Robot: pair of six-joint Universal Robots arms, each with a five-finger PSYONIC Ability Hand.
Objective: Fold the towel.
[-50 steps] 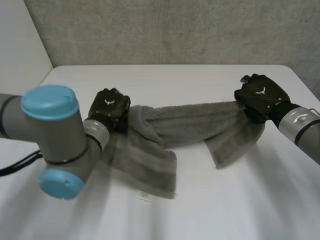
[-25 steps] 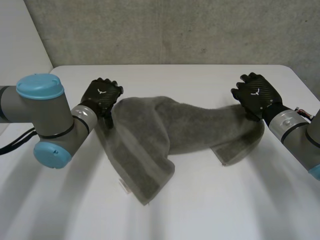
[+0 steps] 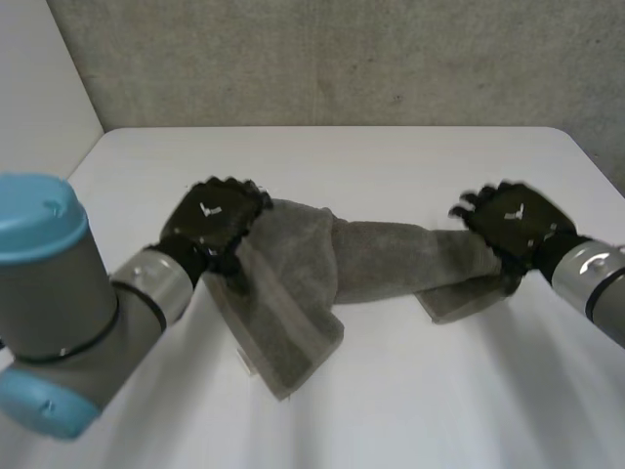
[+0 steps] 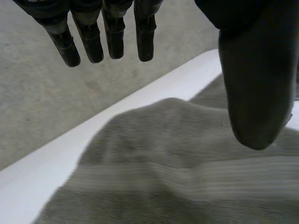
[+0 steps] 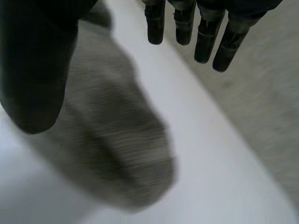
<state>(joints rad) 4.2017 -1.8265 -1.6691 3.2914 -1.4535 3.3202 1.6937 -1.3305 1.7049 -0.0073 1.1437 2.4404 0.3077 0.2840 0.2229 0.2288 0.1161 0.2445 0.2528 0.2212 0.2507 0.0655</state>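
On the white table (image 3: 391, 166), below a grey concrete wall (image 3: 342, 59), the grey towel (image 3: 391, 259) is lying bunched into a twisted band that is running across the middle from one hand to the other. Its left end is fanning out into a broad flap pointing toward the near edge. Its right end is doubling under into a shorter flap.

The left arm (image 3: 59, 313) is reaching in from the near left and the right arm (image 3: 596, 283) from the right edge. The left hand (image 3: 215, 220) is sitting over the towel's left end and the right hand (image 3: 515, 223) over its right end. In each wrist view the fingers (image 4: 112, 32) are standing straight and well apart from the thumb (image 4: 257, 84). The cloth is lying below the palm rather than being pinched, so both hands are spread wide and gripping nothing.

The twist is looking like the main risk. A fold started from this shape would probably be trapping the bunching inside and coming out lumpy. The corners are hiding among the layers, so a hand closing here may be taking several thicknesses or a mid-edge instead of a corner, and the towel would then be hanging skewed.

Little else is showing around the towel. Its own tangle is what is standing in the way, and the bulky left arm is covering the near left of the table in the head view.
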